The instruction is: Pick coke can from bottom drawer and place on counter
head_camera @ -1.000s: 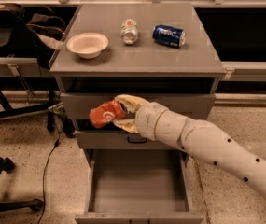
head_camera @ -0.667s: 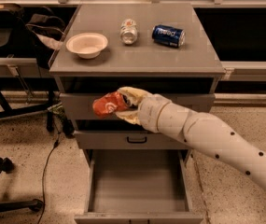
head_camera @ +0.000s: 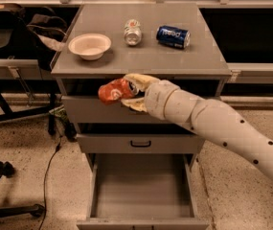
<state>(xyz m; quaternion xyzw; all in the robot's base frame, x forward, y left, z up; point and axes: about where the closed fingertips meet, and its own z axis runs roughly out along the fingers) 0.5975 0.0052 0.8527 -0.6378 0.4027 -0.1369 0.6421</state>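
Starting nearest: bottom drawer (head_camera: 141,190) stands open, grey floor bare, so the pick step looks done. Above it is the middle drawer (head_camera: 174,143), shut, black handle. The top drawer (head_camera: 85,110) is also shut. Three drawers total, only one open.

My gripper (head_camera: 125,91) is in front of the top drawer, just under the worktop edge. It's clamped on the coke can (head_camera: 111,91), one finger over it and one under. The can lies sideways in the grip, its free end pointing to the picture's left. It's in the air, touching neither drawer nor worktop. My guess is the sideways hold comes from the can lying flat in the tray. It's below the edge because the lift isn't finished.

The worktop (head_camera: 145,61) has bare space along its front, right above the can. That looks like the obvious drop zone.

Further back on it, left to right:
- one white bowl (head_camera: 89,46)
- one silver can (head_camera: 132,31)
- one blue can (head_camera: 173,36), on its side

Count: three cans (one held, two on top), one bowl. Next I need to go up and over the lip, clear of the bowl.
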